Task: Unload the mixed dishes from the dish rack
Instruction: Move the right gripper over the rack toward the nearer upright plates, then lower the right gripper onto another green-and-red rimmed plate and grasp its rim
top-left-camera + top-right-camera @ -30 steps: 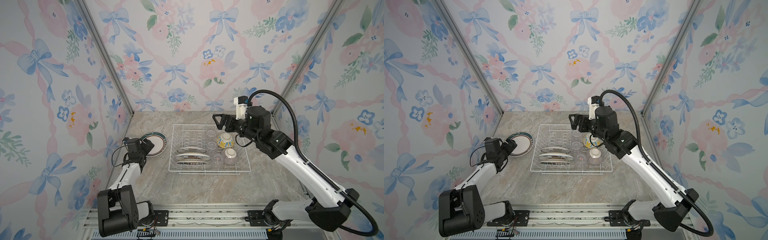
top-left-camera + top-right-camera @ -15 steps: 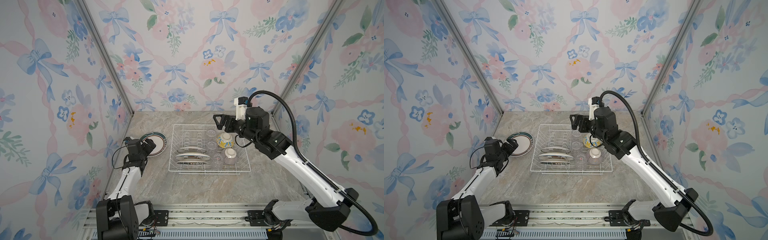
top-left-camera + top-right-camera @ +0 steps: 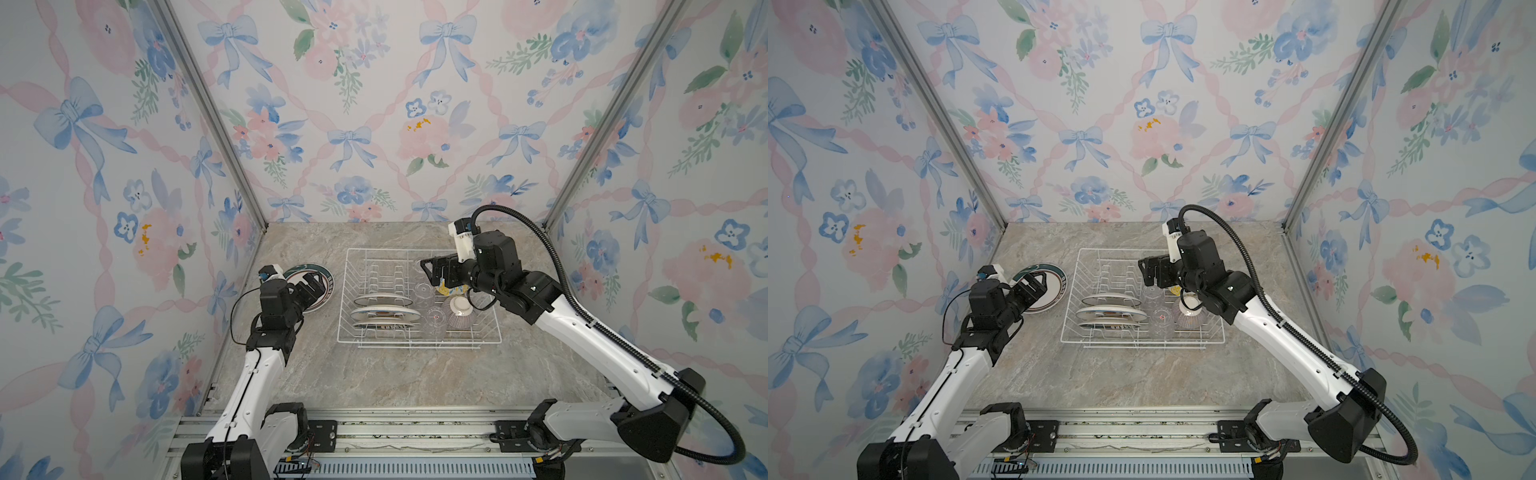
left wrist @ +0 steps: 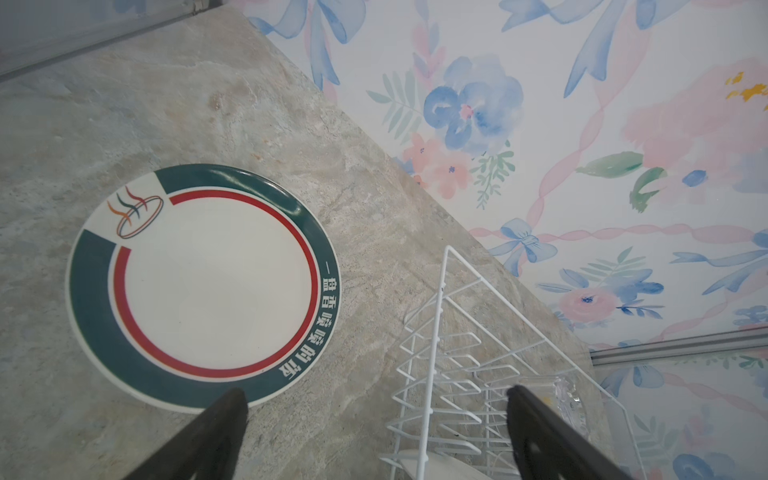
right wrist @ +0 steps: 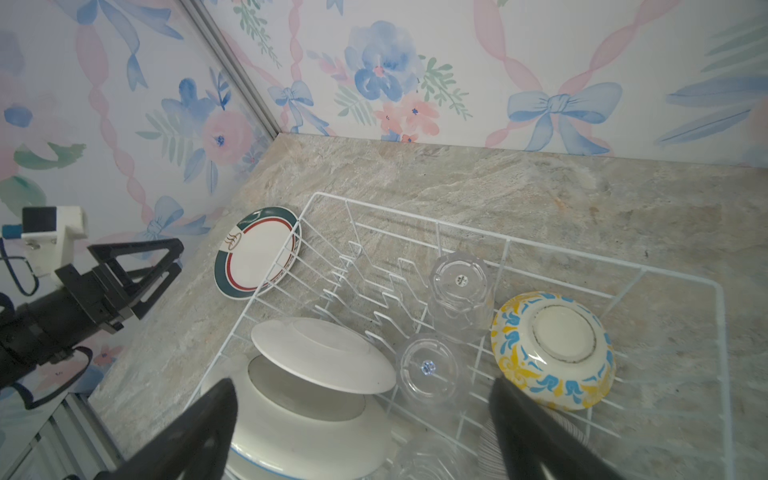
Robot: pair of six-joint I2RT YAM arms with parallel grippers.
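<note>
Our right gripper, jaws wide and empty, hides part of the yellow-blue bowl beneath it; left gripper gapes too.

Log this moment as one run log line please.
plate flat on table beside rack | three plates, glasses, bowls racked | left gripper open | right gripper open over rack

A marble-patterned tabletop carries the dish rack and, just beside it, one plate (lying flat).
</note>
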